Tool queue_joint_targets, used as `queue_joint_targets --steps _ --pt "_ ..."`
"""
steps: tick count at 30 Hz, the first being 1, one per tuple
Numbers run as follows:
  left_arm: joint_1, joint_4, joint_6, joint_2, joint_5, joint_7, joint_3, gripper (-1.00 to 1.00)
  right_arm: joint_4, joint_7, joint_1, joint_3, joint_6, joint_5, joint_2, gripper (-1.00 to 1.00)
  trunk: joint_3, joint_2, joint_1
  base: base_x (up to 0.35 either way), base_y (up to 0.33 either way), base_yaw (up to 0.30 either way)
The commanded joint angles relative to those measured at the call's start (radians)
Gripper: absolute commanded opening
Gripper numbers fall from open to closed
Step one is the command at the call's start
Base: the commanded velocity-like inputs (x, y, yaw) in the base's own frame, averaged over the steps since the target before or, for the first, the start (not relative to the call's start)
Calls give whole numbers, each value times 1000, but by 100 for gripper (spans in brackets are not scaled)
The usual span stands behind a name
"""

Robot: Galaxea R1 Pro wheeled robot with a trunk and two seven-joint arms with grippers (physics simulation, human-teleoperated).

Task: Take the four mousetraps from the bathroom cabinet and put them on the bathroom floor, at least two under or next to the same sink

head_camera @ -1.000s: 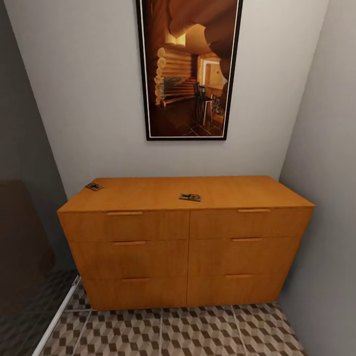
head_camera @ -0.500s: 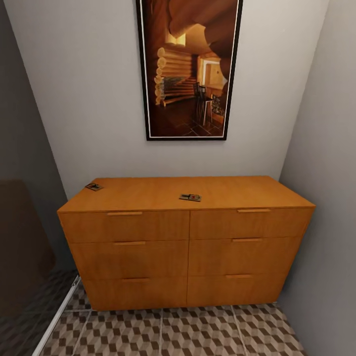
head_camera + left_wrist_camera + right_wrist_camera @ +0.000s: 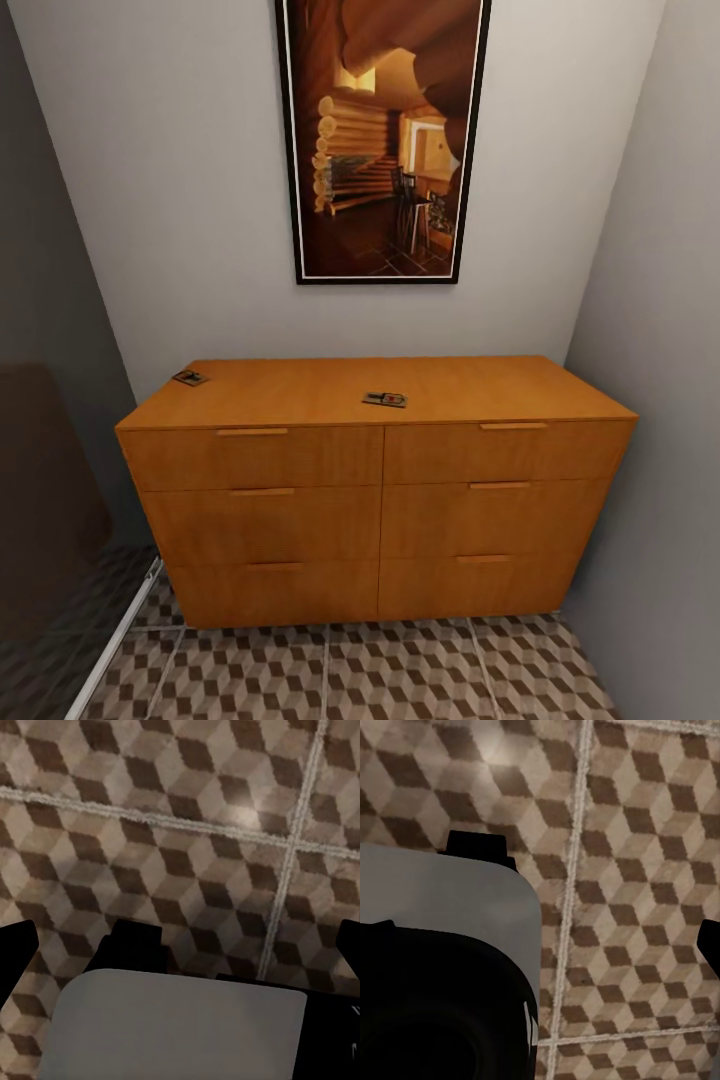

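Observation:
The orange-brown cabinet [image 3: 380, 500] stands against the back wall, all its drawers closed. Two mousetraps lie on its top: one [image 3: 385, 399] near the front middle, the other [image 3: 189, 377] at the far left corner. The cube-patterned bathroom floor [image 3: 400, 670] runs in front of it. The sink is out of view. In the left wrist view my left gripper [image 3: 180, 952] hangs open over the tiles, a black fingertip at each side edge. My right gripper [image 3: 540, 945] also looks open above the floor, one fingertip [image 3: 711, 945] at the picture's edge. Both hold nothing.
A tall framed picture [image 3: 385, 140] hangs above the cabinet. A grey wall [image 3: 660, 400] closes in on the right. A dark panel [image 3: 50, 500] with a white floor rail [image 3: 115, 640] stands on the left. My grey body shows in the wrist views [image 3: 180, 1027] [image 3: 442, 892].

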Motion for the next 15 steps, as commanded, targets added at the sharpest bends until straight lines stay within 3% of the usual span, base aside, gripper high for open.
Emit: queue_joint_targets --steps 1,15 --pt "-1 1 -2 0 8 2 -8 100 3 -5 -1 6 -3 8 0 100 -1 0 0 0 0 0" --pt "-1 1 0 0 10 1 -8 100 3 -5 -1 6 -3 8 0 100 40 91 -50 0 0 0"
